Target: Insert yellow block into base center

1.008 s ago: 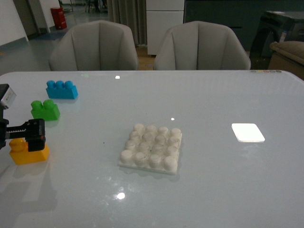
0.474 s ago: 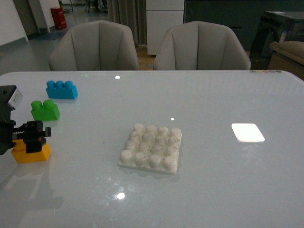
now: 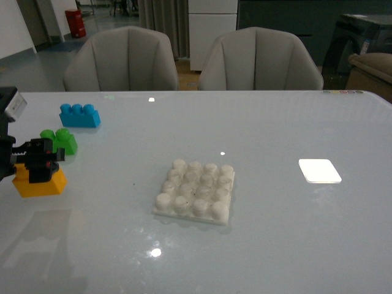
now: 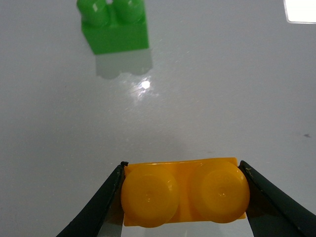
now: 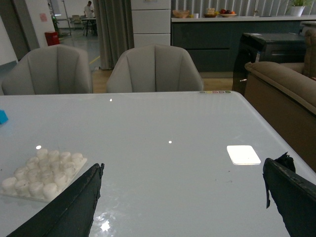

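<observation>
My left gripper point(image 3: 41, 166) is shut on the yellow block point(image 3: 39, 182) at the table's left edge and holds it slightly above the surface. In the left wrist view both black fingers press the ends of the yellow block point(image 4: 183, 192), whose two round studs face the camera. The white studded base point(image 3: 195, 191) lies flat at the table's middle, well to the right of the block; it also shows in the right wrist view point(image 5: 43, 174). My right gripper point(image 5: 182, 197) is open and empty above bare table; it is out of the front view.
A green two-stud brick point(image 3: 62, 141) sits just behind the yellow block, also in the left wrist view point(image 4: 116, 27). A blue three-stud brick point(image 3: 79, 114) lies farther back left. A bright white rectangle point(image 3: 319, 171) shows on the table at right. Two grey chairs stand behind the table.
My left gripper has risen with the yellow block, lifting it off the table, and has shifted slightly toward the green brick. The base and the other bricks have not moved.
</observation>
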Action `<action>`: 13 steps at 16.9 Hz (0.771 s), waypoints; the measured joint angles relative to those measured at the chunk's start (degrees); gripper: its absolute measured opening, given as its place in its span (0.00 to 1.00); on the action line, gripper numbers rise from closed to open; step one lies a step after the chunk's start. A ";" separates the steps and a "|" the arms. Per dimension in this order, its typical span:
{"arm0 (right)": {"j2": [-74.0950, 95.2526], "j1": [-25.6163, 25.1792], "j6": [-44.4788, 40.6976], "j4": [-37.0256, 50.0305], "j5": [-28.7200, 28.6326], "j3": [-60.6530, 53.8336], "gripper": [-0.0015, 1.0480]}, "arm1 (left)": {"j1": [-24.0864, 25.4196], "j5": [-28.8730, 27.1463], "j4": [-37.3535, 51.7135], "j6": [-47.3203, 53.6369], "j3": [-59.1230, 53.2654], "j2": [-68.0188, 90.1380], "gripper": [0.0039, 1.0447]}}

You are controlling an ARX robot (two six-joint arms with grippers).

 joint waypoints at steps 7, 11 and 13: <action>0.00 0.00 0.00 0.00 0.00 0.00 0.94 | -16.50 -4.79 -1.64 -4.04 -10.32 -18.01 0.56; 0.00 0.00 -0.02 0.00 0.00 0.00 0.94 | -26.64 -6.14 -0.48 -5.70 -6.34 -11.32 0.56; 0.00 0.00 0.00 0.00 0.00 0.00 0.94 | -29.20 -5.44 -0.28 -6.49 -1.14 -5.97 0.56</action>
